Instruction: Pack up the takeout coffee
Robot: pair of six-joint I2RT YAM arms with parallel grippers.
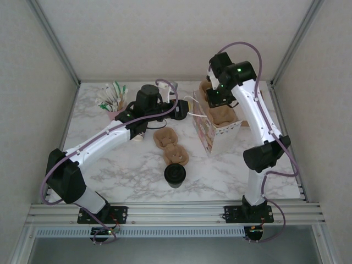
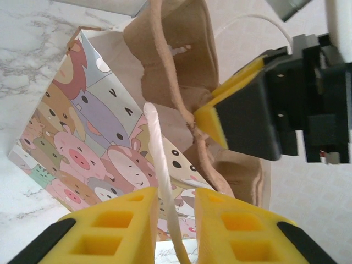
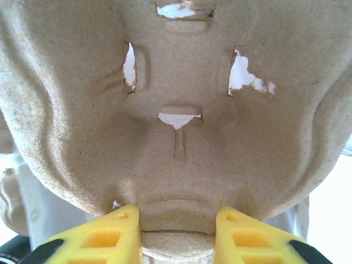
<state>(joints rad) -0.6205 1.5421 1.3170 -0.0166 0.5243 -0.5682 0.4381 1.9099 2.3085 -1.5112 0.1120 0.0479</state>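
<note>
With the left gripper [image 2: 175, 201] part open around the white cord handle [image 2: 158, 154] of the cartoon-printed paper bag [image 2: 82, 137] and the right gripper [image 3: 179, 220] clamping a brown pulp tray [image 3: 176, 82], I'm judging the black-lidded paper cup [image 1: 175, 175], standing on the marble table [image 1: 220, 176] near its front edge, light, crushable, best taken mid-wall.

Top cam hangs above and behind the arm bases, looking down over the whole counter [image 1: 121, 165]. Left wrist cam stares past the left claw [image 2: 176, 220] at the bag [image 2: 99, 143], super close. Right wrist cam is jammed right up against the tray [image 3: 176, 137]. All three catch that tray.
</note>
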